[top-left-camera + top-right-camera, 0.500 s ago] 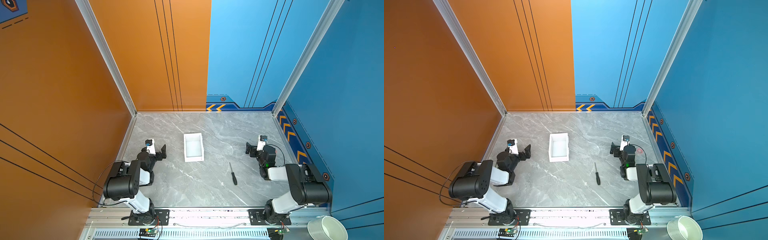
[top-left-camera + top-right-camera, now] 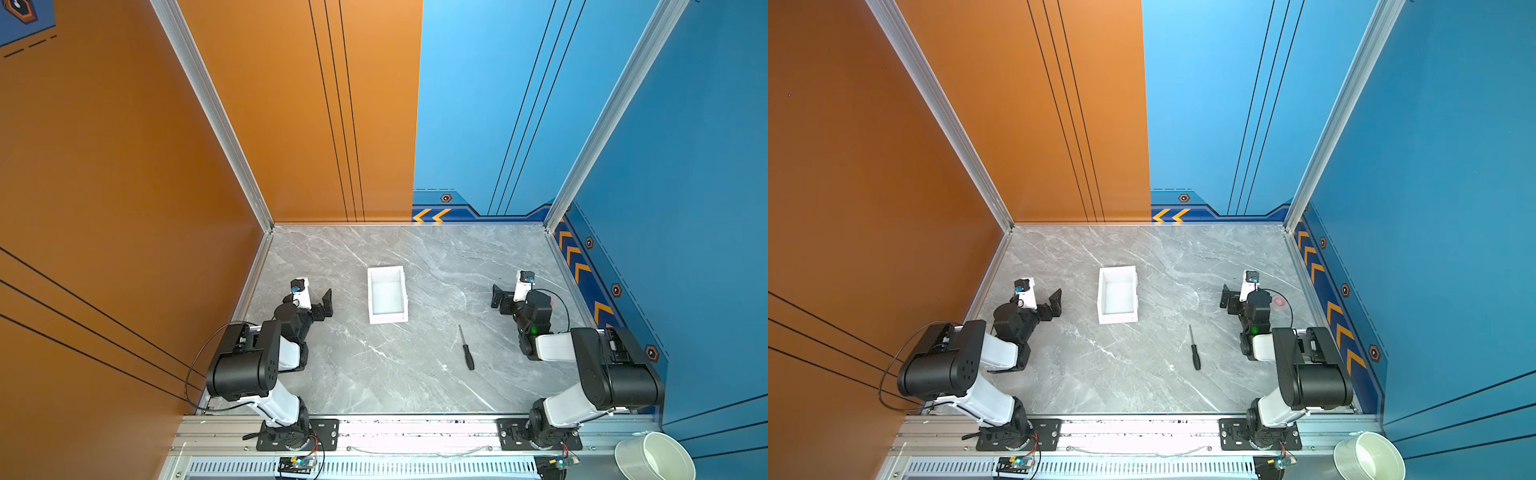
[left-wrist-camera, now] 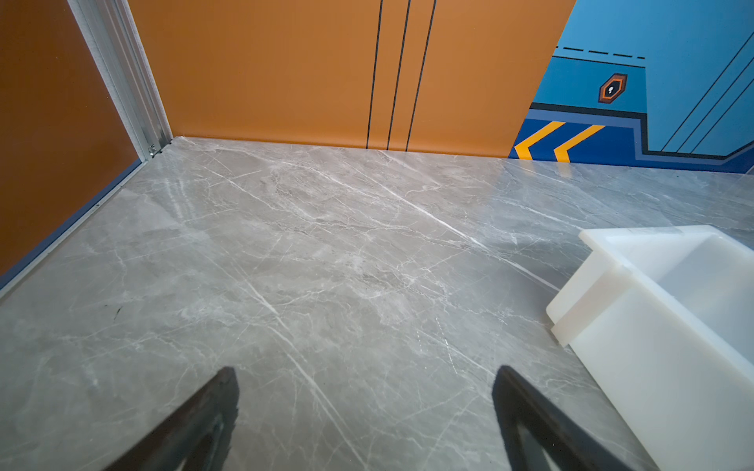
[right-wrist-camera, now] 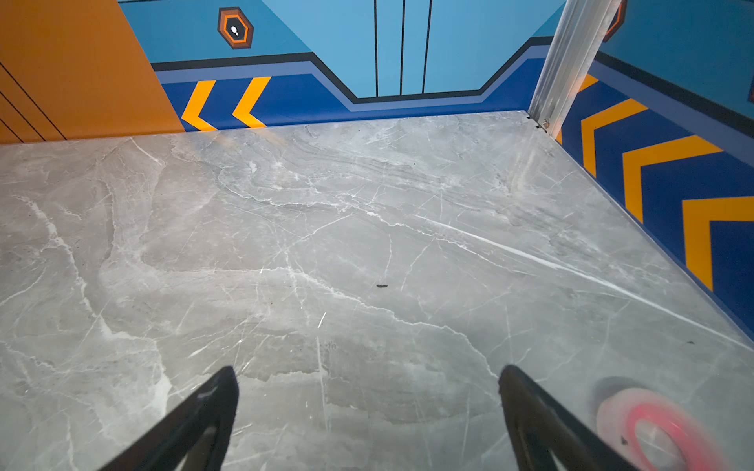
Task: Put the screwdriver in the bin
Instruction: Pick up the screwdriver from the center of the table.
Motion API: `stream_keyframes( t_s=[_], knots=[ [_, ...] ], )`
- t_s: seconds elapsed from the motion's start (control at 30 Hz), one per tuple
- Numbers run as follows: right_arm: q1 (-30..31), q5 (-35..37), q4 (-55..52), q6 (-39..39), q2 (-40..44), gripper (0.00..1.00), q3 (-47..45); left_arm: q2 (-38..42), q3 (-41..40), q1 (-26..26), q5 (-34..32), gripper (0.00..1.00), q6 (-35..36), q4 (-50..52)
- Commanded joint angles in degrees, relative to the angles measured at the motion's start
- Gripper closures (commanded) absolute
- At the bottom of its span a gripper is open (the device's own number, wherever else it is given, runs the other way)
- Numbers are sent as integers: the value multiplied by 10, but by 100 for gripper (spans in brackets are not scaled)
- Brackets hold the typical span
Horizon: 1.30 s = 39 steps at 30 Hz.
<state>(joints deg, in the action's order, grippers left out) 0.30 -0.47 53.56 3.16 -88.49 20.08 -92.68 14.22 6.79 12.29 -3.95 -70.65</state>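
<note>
The screwdriver (image 2: 466, 349) (image 2: 1194, 350), with a black handle and thin shaft, lies flat on the grey marble table right of centre, its shaft pointing to the back. The white bin (image 2: 388, 318) (image 2: 1118, 319) stands open and empty near the middle; in the left wrist view its side wall (image 3: 636, 367) shows. My left gripper (image 2: 309, 299) (image 2: 1038, 297) (image 3: 366, 373) rests low at the left, open, with only bare table between its fingers. At the right, the right gripper (image 2: 515, 293) (image 2: 1244, 293) (image 4: 368, 370) is also open and empty, behind and to the right of the screwdriver.
A small red-and-clear ring (image 4: 653, 432) (image 2: 1280, 302) lies on the table right beside the right gripper. A round white cup (image 2: 652, 457) (image 2: 1368, 457) stands off the table at the front right. Walls close the table in at left, back and right.
</note>
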Motion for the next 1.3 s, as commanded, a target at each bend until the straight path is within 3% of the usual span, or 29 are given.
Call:
stream_keyframes(
  t_s=[0.0, 0.63, 0.8, 1.13, 1.27],
  knots=[
    [-2, -6, -2, -6, -2, 0, 8, 12, 12, 0, 13, 2, 9, 20],
    [-2, -6, -2, -5, -3, 0, 8, 12, 20, -2, 20, 2, 13, 35],
    [-3, -5, -2, -6, -3, 0, 8, 17, 41, -11, 26, 2, 27, 82],
    [12, 89, -33, 9, 6, 0, 21, 30, 36, -10, 49, 2, 35, 86],
    [14, 128, -147, 19, 53, 0, 62, 41, 27, -10, 39, 2, 32, 82]
  ],
)
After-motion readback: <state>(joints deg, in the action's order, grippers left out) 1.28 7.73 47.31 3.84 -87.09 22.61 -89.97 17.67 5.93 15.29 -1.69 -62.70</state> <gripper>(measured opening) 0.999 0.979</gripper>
